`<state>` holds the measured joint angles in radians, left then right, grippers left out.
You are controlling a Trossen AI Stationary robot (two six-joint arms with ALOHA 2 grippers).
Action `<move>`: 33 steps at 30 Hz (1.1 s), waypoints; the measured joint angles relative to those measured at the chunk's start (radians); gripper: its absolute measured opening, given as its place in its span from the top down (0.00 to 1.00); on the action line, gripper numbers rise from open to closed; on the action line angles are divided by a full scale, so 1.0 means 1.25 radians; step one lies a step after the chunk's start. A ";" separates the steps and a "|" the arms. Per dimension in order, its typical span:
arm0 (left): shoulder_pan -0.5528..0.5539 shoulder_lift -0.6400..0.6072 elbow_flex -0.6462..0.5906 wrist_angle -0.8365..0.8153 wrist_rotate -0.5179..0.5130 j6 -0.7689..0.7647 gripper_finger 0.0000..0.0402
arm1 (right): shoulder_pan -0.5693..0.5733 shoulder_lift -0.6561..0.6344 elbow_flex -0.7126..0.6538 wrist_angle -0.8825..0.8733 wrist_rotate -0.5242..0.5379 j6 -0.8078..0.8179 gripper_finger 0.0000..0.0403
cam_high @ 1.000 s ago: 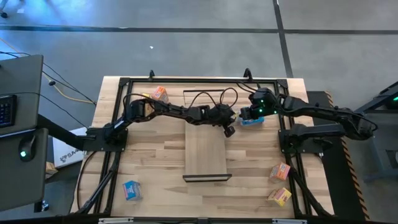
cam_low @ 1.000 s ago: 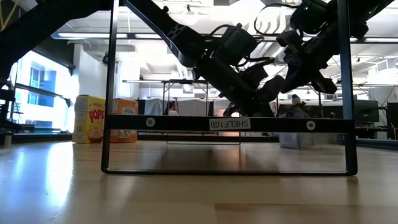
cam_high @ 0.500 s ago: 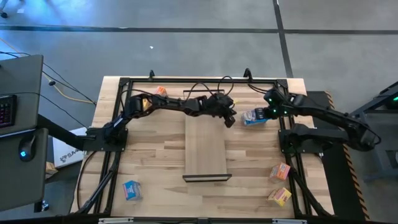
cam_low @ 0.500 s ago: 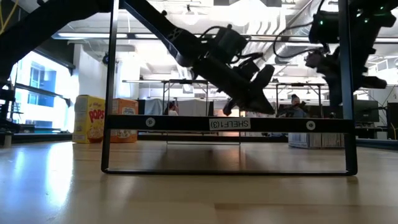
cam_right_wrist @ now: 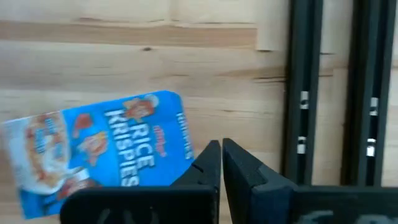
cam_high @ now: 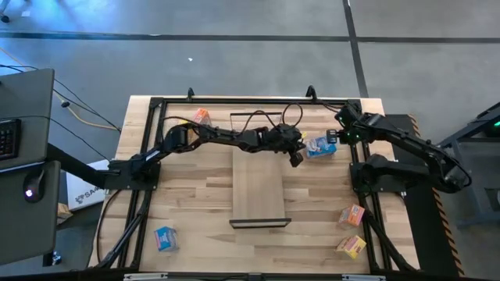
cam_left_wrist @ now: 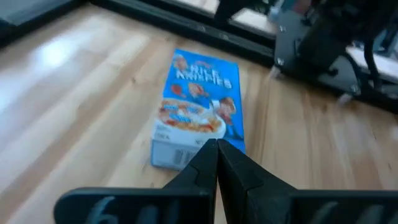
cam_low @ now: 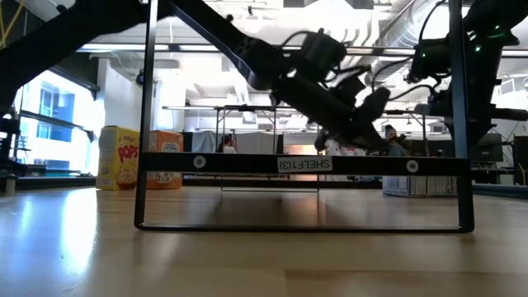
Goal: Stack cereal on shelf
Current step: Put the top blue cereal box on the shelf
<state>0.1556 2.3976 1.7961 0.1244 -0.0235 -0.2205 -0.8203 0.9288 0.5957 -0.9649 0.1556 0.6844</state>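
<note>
Blue cereal box (cam_high: 319, 146) lies flat on the tabletop (cam_high: 195, 187), upper right of centre, beside the shelf (cam_high: 258, 187). Left gripper (cam_high: 296, 158), fingers together, hovers just left of it; right gripper (cam_high: 334, 136), also closed, sits just right.

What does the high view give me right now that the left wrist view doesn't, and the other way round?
Only the high view shows the shelf, bare on top, the other cereal boxes scattered about the table, and the right claw beside the blue box. Only the left wrist view shows that box's printed face, lying flat, face up. Both show the blue cereal box and the shut left claw pointing at it.
</note>
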 joint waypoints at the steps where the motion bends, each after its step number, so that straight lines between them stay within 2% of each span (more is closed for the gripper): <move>1: 0.001 0.013 0.012 -0.001 0.011 0.006 1.00 | -0.011 0.008 0.000 0.001 -0.003 -0.012 1.00; 6: 0.002 0.055 0.060 0.002 0.024 0.011 1.00 | -0.053 0.063 0.000 0.002 -0.009 -0.056 1.00; 10: 0.002 0.054 0.063 0.006 -0.012 0.041 1.00 | -0.080 0.118 -0.002 0.022 -0.010 -0.096 1.00; 17: 0.012 0.065 0.063 -0.007 -0.025 0.101 1.00 | -0.099 0.206 -0.004 0.111 -0.072 -0.133 1.00; 33: 0.016 0.083 0.063 0.055 0.010 0.109 1.00 | -0.097 0.262 -0.004 0.187 -0.192 -0.134 1.00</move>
<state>0.1756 2.5009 1.8744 0.1934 -0.0106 -0.0842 -0.9421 1.2559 0.5911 -0.7313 -0.0841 0.5168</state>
